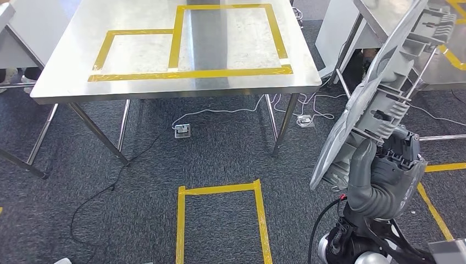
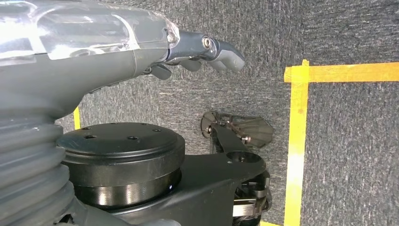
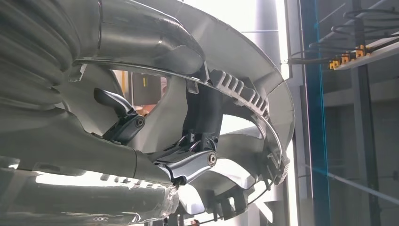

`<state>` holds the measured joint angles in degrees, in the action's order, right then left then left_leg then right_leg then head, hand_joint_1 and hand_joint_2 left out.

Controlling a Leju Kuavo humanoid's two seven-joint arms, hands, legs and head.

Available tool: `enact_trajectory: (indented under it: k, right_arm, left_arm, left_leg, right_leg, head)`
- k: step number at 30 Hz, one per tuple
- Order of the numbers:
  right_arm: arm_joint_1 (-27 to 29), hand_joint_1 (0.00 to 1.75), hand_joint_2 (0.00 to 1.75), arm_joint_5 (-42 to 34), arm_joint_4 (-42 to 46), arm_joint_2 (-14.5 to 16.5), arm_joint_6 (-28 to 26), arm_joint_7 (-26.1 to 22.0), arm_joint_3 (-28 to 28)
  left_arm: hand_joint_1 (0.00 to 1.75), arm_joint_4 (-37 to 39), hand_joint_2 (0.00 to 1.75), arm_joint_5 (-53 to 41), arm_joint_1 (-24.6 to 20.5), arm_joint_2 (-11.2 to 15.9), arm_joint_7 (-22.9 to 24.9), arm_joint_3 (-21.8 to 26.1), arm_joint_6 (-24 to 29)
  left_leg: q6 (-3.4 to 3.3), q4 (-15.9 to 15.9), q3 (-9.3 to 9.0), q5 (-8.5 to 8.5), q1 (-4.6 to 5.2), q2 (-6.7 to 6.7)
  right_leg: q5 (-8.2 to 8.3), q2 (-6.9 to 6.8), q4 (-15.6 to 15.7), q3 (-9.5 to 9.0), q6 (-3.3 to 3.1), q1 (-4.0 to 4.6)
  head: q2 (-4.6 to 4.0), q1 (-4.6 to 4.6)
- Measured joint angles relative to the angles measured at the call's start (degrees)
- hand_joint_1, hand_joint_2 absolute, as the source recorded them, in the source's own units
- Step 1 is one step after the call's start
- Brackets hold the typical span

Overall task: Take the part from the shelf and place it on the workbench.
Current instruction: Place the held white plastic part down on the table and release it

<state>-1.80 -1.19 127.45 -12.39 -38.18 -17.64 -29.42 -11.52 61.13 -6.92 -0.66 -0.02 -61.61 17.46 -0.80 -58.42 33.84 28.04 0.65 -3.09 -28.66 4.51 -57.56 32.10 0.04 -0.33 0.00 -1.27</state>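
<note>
Part: grey ribbed plastic part (image 1: 379, 93) is held upright off the floor by the right hand (image 1: 384, 176), fingers (image 1: 360, 165) wrapped on its lower end | Pickup judged done | Placement left: steel tabletop (image 1: 66, 88) lies well apart | Left hand (image 2: 207, 54) hangs, fingers loosely curled, holding nothing.

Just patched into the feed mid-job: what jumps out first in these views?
The long grey ribbed part, held up at a tilt by the right hand at the head view's right side. Ahead stands the steel workbench, marked with yellow tape rectangles. The left hand hangs over grey carpet, holding nothing.
</note>
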Motion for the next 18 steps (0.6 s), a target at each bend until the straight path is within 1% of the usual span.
enact_trajectory:
  k: [14, 15, 18]
  right_arm:
    - [0.14, 1.75, 1.75, -0.62, 0.00, 0.21, 0.00, 0.00, 0.10]
    - [0.14, 1.75, 1.75, -0.63, 0.00, 0.21, 0.00, 0.00, 0.13]
    - [0.16, 1.75, 1.75, -0.69, 0.00, 0.26, 0.00, 0.00, 0.33]
  left_arm:
    - [0.00, 0.00, 1.75, 0.00, 0.00, 0.00, -0.12, 0.00, -0.45]
    - [0.00, 0.00, 1.75, 0.00, 0.00, 0.00, -0.14, 0.00, -0.55]
    - [0.00, 0.00, 1.75, -0.07, -0.01, 0.04, -0.17, 0.00, -0.74]
  left_leg:
    - [-0.01, 0.00, 0.00, 0.01, 0.00, 0.01]
    - [-0.06, -0.07, 0.01, 0.04, 0.05, 0.02]
    - [-0.45, -0.30, 0.02, 0.23, 0.28, 0.02]
  right_leg:
    - [0.00, 0.00, 0.01, -0.01, 0.00, 0.00]
    - [0.02, 0.01, 0.07, -0.02, 0.03, -0.03]
    - [0.00, 0.02, 0.22, -0.09, 0.41, -0.16]
  head:
    - [0.00, 0.01]
    - [0.00, 0.01]
    - [0.00, 0.09]
